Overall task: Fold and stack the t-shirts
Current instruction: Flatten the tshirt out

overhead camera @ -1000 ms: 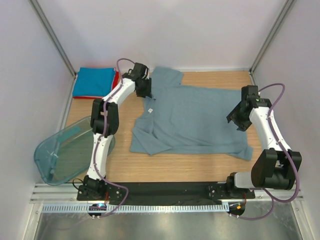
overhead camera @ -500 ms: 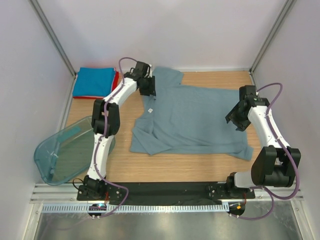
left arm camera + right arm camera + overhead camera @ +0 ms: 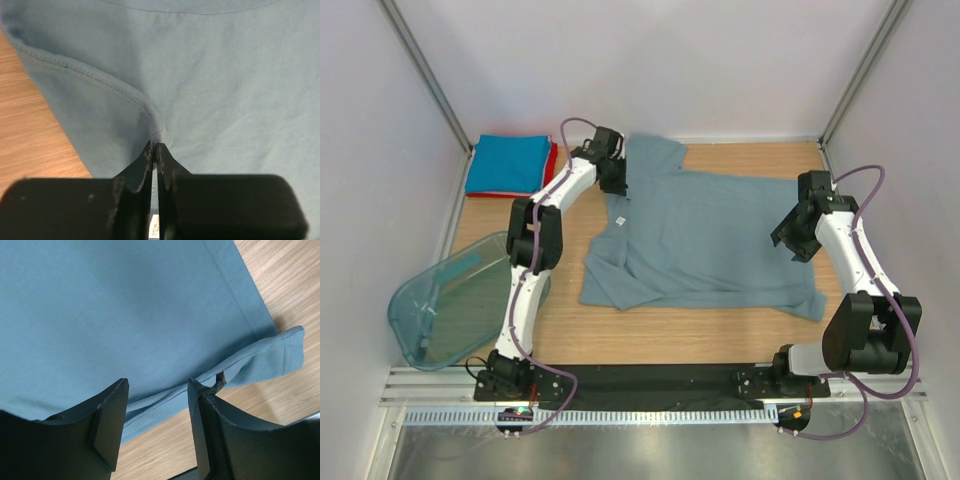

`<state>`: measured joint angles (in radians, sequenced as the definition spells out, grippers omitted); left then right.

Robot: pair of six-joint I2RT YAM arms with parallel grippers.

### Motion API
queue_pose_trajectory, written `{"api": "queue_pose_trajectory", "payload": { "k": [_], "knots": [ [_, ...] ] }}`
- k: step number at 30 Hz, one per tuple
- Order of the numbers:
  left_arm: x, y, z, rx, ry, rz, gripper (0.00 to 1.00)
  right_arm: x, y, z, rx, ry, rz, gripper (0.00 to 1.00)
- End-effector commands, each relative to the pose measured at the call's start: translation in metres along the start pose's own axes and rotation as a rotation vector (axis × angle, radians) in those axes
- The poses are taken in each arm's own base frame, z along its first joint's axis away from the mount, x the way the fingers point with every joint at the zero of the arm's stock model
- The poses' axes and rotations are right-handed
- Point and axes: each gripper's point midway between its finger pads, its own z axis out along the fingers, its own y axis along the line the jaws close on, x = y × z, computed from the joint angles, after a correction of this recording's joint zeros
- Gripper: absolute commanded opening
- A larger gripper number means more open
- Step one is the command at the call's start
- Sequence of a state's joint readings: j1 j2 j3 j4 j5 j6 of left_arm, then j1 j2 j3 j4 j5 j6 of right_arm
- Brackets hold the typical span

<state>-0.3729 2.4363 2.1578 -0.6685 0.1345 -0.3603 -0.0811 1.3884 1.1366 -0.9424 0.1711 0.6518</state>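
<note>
**Left gripper pinches the grey-blue tee near its neck label; right gripper waits open over the hem**

The top view shows the grey-blue t-shirt (image 3: 710, 240) spread flat across the middle of the wooden table (image 3: 670, 335), its white neck label (image 3: 619, 221) toward the left. The left gripper (image 3: 613, 178) sits near the neck label and the right gripper (image 3: 790, 240) over the shirt's right edge. That view does not show how the fingers stand.

The wrist cameras do. At the left gripper (image 3: 154, 146), the fingertips are drawn almost together on a small pucker of the grey-blue cloth beside a stitched seam. The right gripper (image 3: 157, 385) has its fingers well apart above the shirt's hem, with nothing held between them. They do not touch the cloth.

A second ago the left gripper's head lay slightly differently near the same label, and it has since closed. The right arm has shifted slightly, and the shirt lies as it did.

The bright blue t-shirt (image 3: 508, 162) lies folded square at the far-left corner, on top of the red t-shirt (image 3: 553, 158), of which only an edge shows.

The translucent teal tub (image 3: 450, 310) lies tipped at the near left, beside the left arm. Wood grain shows through its walls.
</note>
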Motion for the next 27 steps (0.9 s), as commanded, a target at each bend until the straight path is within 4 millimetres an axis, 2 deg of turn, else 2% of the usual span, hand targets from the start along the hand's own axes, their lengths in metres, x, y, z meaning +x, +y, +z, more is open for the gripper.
{"api": "queue_pose_trajectory", "payload": {
  "k": [1,5,9,18,27],
  "knots": [
    [-0.026,-0.001,-0.014,-0.029,-0.072,0.029,0.0,-0.013,0.007,-0.005,-0.013,-0.044,0.005,0.57],
    [-0.042,0.011,-0.034,-0.081,-0.111,0.027,0.0,-0.013,0.007,-0.004,-0.011,-0.042,0.003,0.57],
    [-0.047,0.033,-0.049,-0.13,-0.113,0.013,0.0,-0.012,0.007,-0.003,-0.011,-0.039,0.003,0.57],
    [-0.04,0.091,-0.06,-0.26,-0.063,0.01,0.0,-0.007,0.007,0.005,-0.011,-0.024,0.027,0.57],
    [-0.027,0.121,-0.066,-0.338,-0.008,0.01,0.0,-0.008,0.006,0.02,0.022,-0.03,0.033,0.57]
  ]
}}
